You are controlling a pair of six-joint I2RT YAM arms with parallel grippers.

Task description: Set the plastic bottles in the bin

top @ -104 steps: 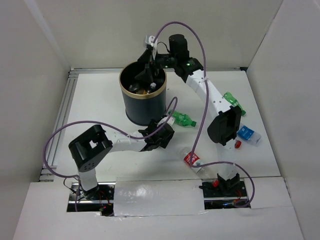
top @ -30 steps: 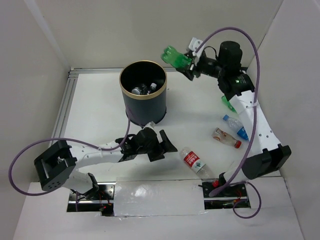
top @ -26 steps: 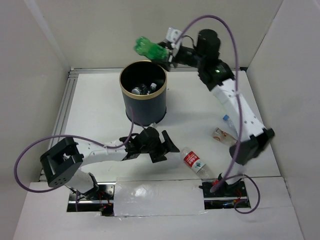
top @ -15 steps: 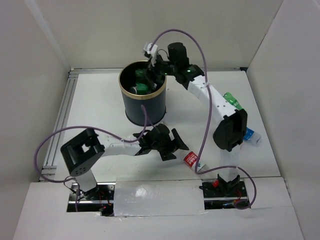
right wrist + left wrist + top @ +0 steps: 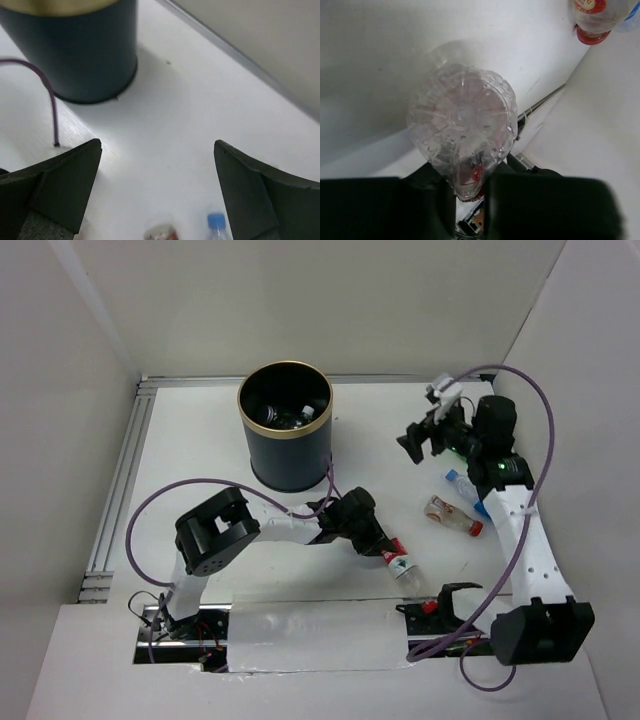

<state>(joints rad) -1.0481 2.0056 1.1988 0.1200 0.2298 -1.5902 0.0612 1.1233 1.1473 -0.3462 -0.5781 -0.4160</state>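
Overhead, a flat white table (image 5: 200, 440) is seen, boxed in by plain white walls. Near its front edge, a clear plastic bottle with a red label (image 5: 399, 560) is clamped between the fingers of the left gripper (image 5: 380, 543). The right gripper (image 5: 418, 438) is held over the right side, its jaws spread wide and empty. A tall navy-black bin with a gold rim (image 5: 290, 462) stands at the back, with several bottles (image 5: 283, 418) lying inside. A red-capped bottle (image 5: 447, 512) and a blue-capped bottle (image 5: 463, 483) lie just beside each other near the right arm. A purple cable (image 5: 170, 492) is looped between bin and left arm.
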